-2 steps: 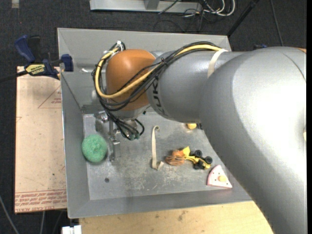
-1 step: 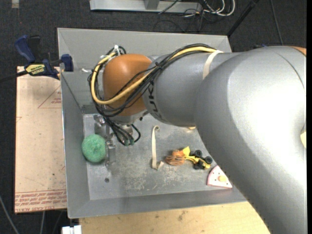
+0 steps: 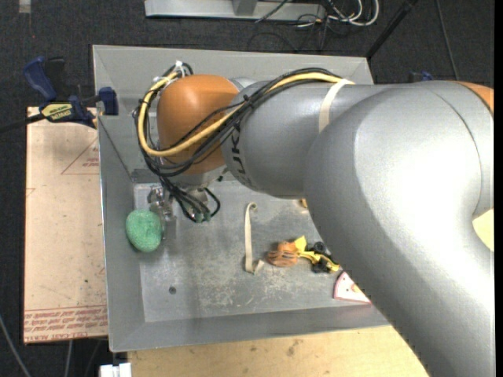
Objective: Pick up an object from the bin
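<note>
1. Grey arm [image 3: 377, 171] looms closest; its gripper [image 3: 161, 205] sits low at the bin's [image 3: 122, 305] left, just beside a green lump [image 3: 144, 231], open or closed I can't tell.
2. Cream strip [image 3: 250, 238], orange toy [image 3: 283, 254] mid-floor.
3. Dark carpet [image 3: 63, 22] around.

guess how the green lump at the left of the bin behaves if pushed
The green lump looks rounded, so it probably rolls when nudged. Its speckled, foam-like surface suggests it is light and squashy. Near the bin wall, it might wedge.
</note>
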Motion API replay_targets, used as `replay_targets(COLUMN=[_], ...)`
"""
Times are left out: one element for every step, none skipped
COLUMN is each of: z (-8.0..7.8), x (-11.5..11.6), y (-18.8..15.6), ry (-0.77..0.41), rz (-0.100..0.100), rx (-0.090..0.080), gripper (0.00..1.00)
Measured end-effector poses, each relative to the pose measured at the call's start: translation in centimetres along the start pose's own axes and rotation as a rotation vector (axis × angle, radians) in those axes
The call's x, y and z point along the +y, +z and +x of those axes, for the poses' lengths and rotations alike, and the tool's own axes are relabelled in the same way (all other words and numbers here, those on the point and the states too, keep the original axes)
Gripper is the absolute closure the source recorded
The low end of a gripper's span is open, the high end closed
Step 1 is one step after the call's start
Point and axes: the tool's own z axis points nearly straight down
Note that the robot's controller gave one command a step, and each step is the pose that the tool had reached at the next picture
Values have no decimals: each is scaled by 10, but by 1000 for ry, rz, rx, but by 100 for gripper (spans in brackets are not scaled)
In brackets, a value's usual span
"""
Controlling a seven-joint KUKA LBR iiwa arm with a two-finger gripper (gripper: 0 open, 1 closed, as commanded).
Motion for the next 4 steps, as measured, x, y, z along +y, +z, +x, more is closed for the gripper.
replay_targets(z=[0,-12,-23,-25], x=[0,-21,-21,-14], y=[0,-1,-1,-1], ry=[0,-109,-103,-83], rz=[0,-2,-1,-1], rx=[0,-1,-2,-1], gripper=[100,100,0,100])
